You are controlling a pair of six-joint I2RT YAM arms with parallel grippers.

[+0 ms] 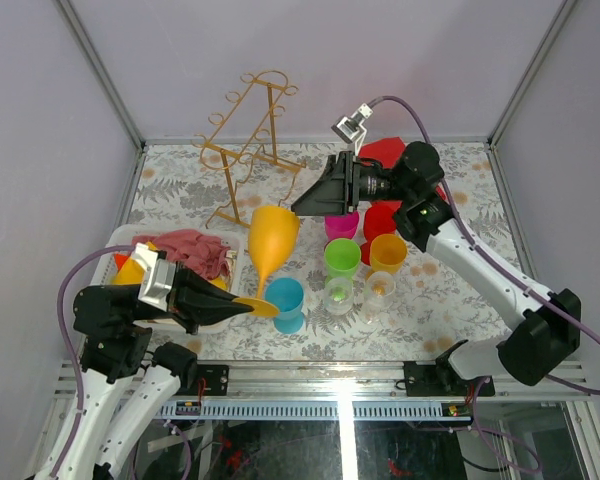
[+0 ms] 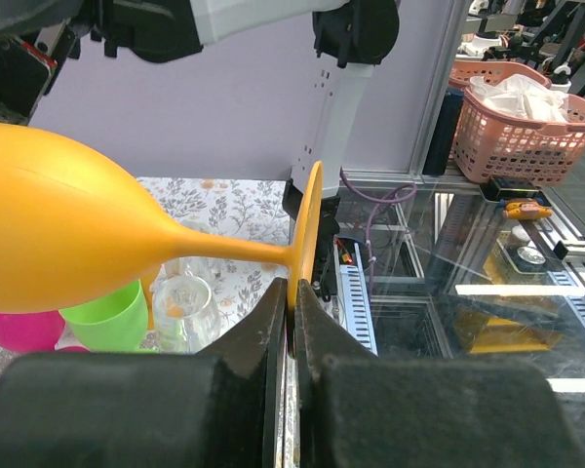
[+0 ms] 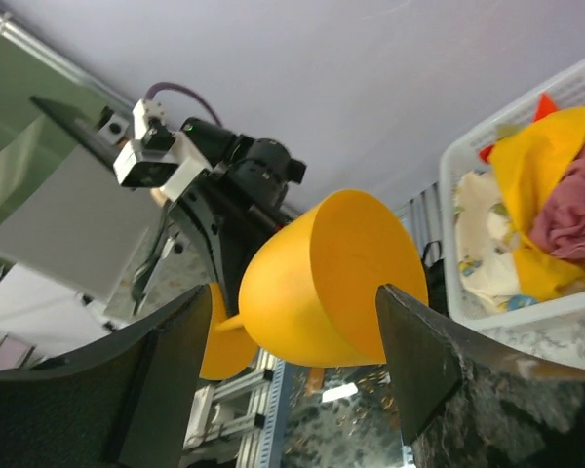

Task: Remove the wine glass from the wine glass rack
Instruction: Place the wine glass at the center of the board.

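Cloths fill the white basket (image 1: 117,240) at the far left, just behind the left gripper (image 1: 242,306). This gripper is closed on the wine glass (image 1: 273,238). Its two fingers pinch the rim of the flat foot (image 2: 307,229) edge-on, as the left wrist view shows clearly. A blue cup (image 1: 285,300) stands just beside those fingertips.

From the fingertips the stem goes forward and upward. The orange bowl is at the far end, with its mouth turned away from the left gripper. So the long axis of the glass runs slanted, from the left fingertips toward the right gripper (image 1: 312,203).

The wine glass rack (image 1: 228,150) stands beyond the bowl, farther from the left gripper. The glass looks apart from its wire hooks, so I judge it is already off the rack.

On the right, the right gripper faces the bowl with its jaws spread wide. In the right wrist view one finger stands on each side of the bowl. One finger seems very near the wall of the bowl, but I cannot tell if it touches. Nothing is clamped there. Below this gripper several coloured cups (image 1: 342,257) stand on the table.

Only the left arm carries the glass. I think the next move is a handover: the right gripper is to close on the bowl and the left one to let go of the foot.
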